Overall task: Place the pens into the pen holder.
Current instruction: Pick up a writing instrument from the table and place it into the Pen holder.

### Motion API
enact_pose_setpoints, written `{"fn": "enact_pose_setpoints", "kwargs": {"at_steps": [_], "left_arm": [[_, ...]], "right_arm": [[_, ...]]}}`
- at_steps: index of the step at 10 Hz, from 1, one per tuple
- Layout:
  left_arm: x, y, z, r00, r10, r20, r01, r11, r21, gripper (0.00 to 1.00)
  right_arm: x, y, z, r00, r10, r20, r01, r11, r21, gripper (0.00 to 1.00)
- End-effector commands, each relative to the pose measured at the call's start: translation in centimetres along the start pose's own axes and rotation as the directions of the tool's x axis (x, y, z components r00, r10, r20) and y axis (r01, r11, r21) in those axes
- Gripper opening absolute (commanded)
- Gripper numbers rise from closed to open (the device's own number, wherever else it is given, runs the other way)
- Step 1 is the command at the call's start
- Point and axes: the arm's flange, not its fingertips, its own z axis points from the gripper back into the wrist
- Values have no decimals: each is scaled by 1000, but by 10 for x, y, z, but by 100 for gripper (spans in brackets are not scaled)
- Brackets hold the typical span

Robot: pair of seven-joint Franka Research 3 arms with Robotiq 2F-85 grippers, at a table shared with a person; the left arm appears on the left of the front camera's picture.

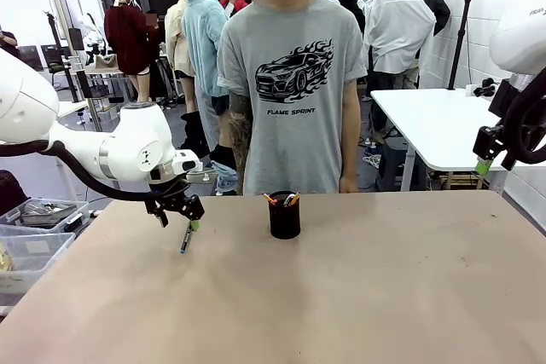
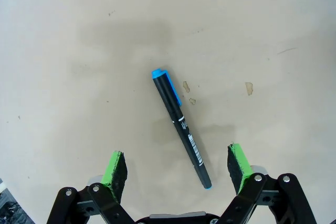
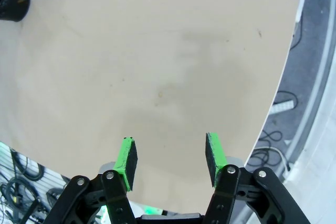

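A busy workshop lies behind the pale tan surface (image 1: 358, 296), with a person in a grey printed T-shirt (image 1: 294, 83) standing at its far edge. Near the far middle stands the small black cylindrical pen holder (image 1: 284, 216), already carrying pens (image 1: 281, 199) whose tips poke above its rim — an orange-yellow one shows, though how many are inside is hard to tell. One slim black pen with a blue cap (image 2: 181, 125) lies flat on the surface to the left of the holder, well apart from it.

The left end effector (image 1: 180, 214) hangs just above that pen, its green pads spread wide and holding nothing; in the wrist view the pen lies aslant between the pads, its tip nearer one of them. The right end effector (image 3: 169, 161) is raised above the surface's right part, fingers partly apart and empty.

By the look of it the job is mostly done — this last pen needs gripping, carrying and dropping into the holder. The path between pen and holder is bare, and the surface's edges lie well away from both.
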Motion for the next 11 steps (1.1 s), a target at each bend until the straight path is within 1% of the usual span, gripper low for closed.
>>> {"fn": "enact_pose_setpoints", "kwargs": {"at_steps": [1, 6, 7, 11], "left_arm": [[14, -4, -13, 1000, 23, -13, -23, 1000, -2, 100], [21, -3, -22, 998, 39, -39, -39, 999, 21, 100], [21, -5, -22, 998, 30, -46, -29, 999, 13, 93], [23, -6, -22, 998, 33, -54, -33, 999, 16, 19]], "right_arm": [[-1, 0, 0, 1000, 0, 2, 0, 1000, -7, 66], [-1, 0, 0, 1000, 0, 2, 0, 1000, -7, 66], [-1, 0, 0, 1000, 0, 2, 0, 1000, -7, 66], [-1, 0, 0, 1000, 0, 2, 0, 1000, -7, 66]]}}
